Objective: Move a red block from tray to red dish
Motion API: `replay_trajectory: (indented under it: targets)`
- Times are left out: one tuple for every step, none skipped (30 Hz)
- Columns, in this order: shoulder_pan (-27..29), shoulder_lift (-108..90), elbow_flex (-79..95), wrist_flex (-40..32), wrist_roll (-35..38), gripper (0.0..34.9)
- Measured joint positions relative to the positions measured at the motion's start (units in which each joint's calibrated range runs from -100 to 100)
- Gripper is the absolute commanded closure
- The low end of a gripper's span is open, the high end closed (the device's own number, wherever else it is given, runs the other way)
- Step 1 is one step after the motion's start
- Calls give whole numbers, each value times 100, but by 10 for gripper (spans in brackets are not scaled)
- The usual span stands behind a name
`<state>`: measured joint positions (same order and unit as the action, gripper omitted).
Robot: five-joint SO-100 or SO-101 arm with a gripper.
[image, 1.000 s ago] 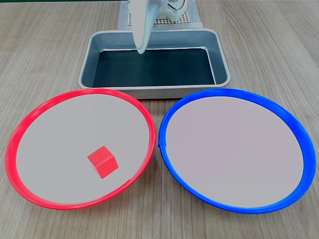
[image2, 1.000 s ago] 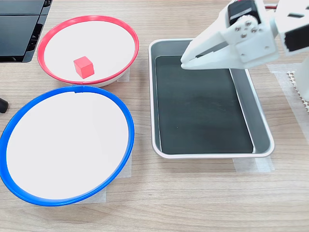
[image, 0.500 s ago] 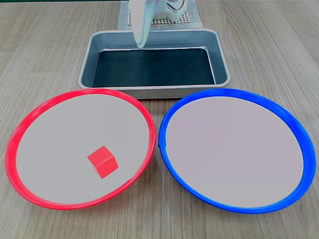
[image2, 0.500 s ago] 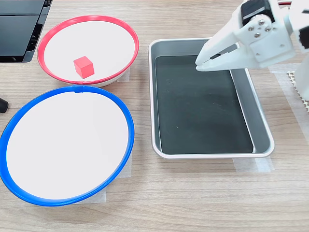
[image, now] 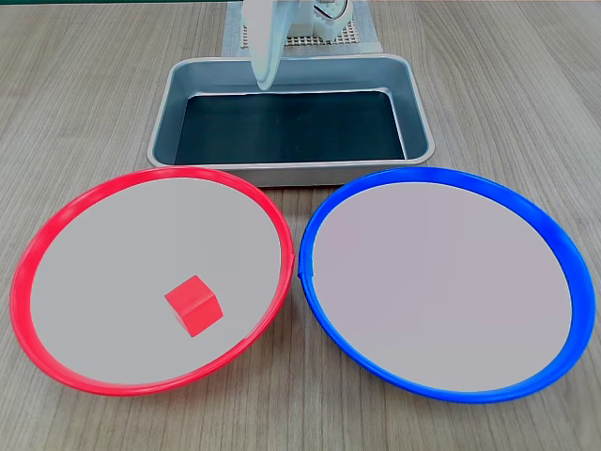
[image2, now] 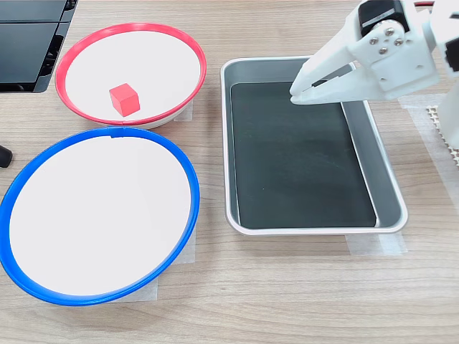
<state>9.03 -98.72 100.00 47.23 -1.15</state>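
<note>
Claw empty, fingers nearly together, hanging over the tray. Red block lying inside the red dish, well apart from claw. Blue-rimmed dish alongside on the bench.

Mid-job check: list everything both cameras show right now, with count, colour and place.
red block: one, bright red, lying in the red dish.
red dish: one, red rim, pale centre, beside the blue dish.
blue dish: one, blue rim, pale centre, holds nothing.
tray: one, silver-grey, dark floor, nothing in it.
black object: dark, at the second exterior view's upper left; partly cropped.
table: one, light wood grain.
tool: one, white, shut, holding nothing, above the tray.
</note>
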Motion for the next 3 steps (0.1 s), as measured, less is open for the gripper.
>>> replay_trajectory:
  targets:
    - [0, 0, 0, 0, 0, 346]
    - [0, 0, 0, 0, 0, 346]
    - [0, 0, 0, 0, 0, 346]
